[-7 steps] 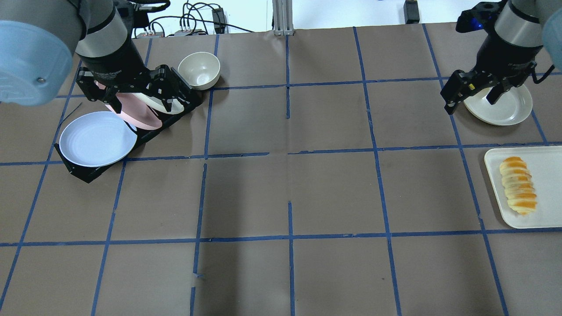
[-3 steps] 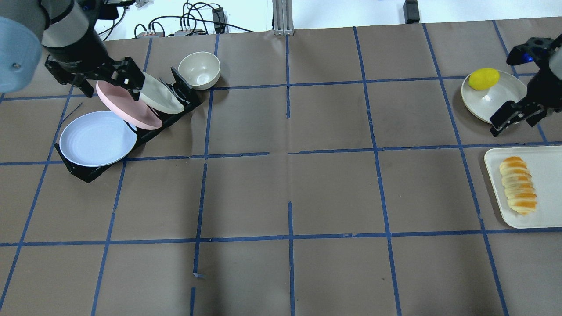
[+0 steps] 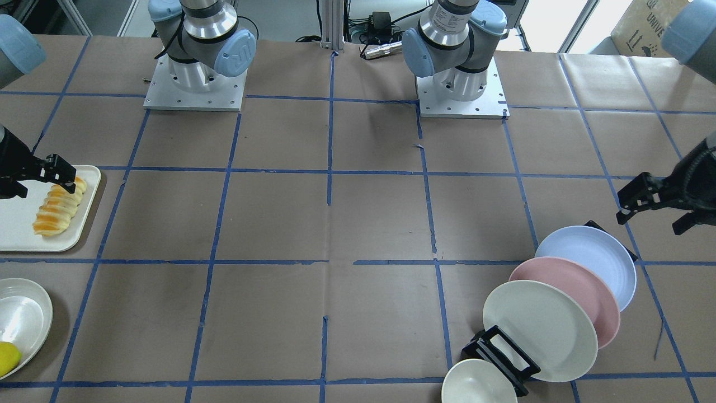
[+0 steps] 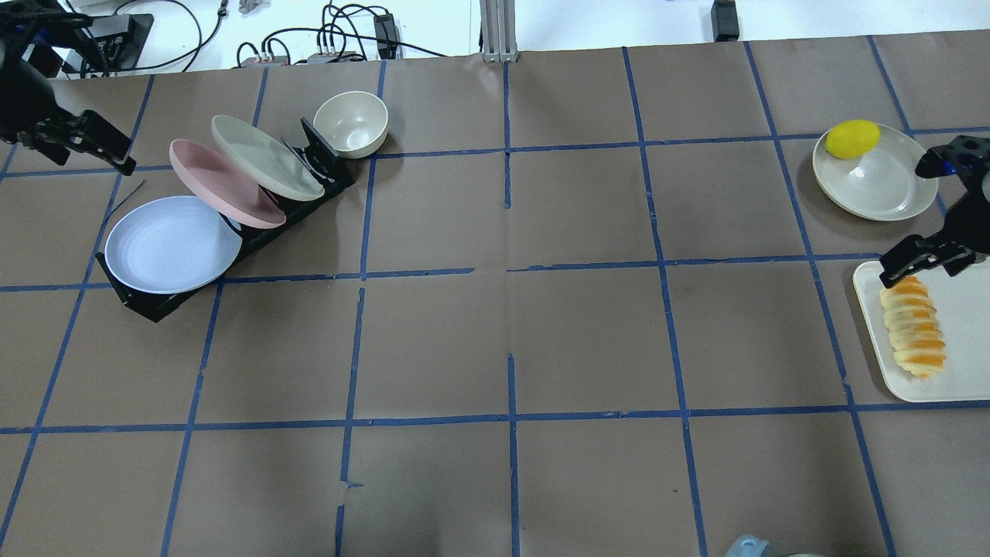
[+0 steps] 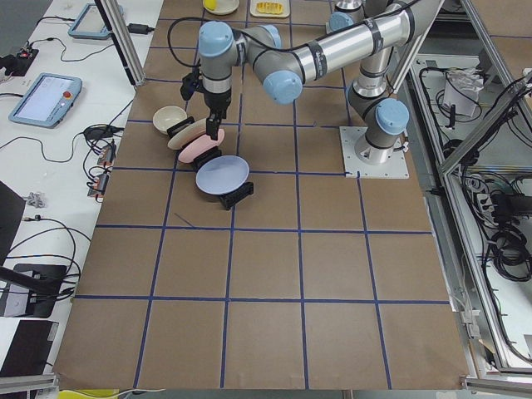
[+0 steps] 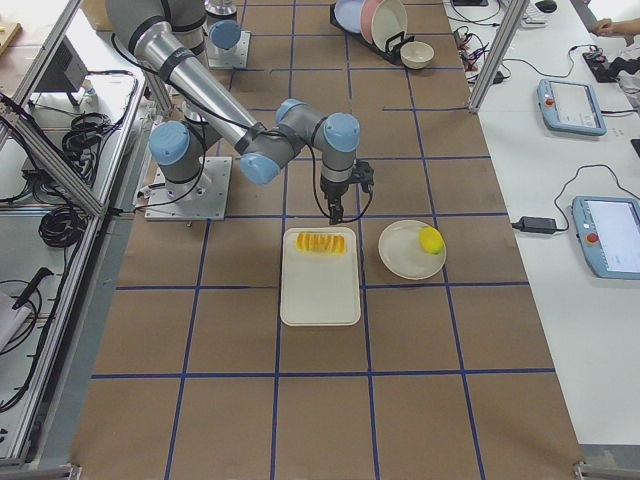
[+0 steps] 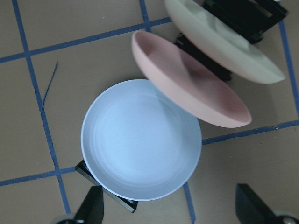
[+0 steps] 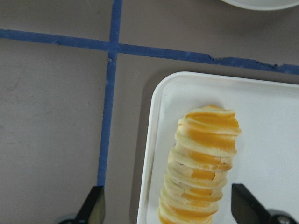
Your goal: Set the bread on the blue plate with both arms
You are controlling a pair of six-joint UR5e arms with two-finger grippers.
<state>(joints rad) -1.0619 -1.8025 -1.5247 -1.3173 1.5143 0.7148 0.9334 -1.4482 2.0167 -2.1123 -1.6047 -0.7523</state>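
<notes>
Overhead exterior: bread [image 4: 913, 327] on tray [image 4: 967, 348], blue plate [image 4: 172, 244] in rack [image 4: 147, 305] — nothing placed. Right gripper [image 4: 926, 264] spread above bread; left gripper [image 4: 81, 141] apparently spread, empty.

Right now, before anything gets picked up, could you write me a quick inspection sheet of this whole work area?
Surface: table covered in brown paper with a blue tape grid.
Job's things: bread lies on a white tray; blue plate leans in a black rack.
Clutter: pink plate and cream plate in the same rack, bowl beside it, lemon on a shallow dish.
Grippers: left gripper open, raised near the rack; right gripper open, raised by the bread's end.
Cables: black cables beyond the table's far edge.
Surroundings: control tablets on side benches.
</notes>
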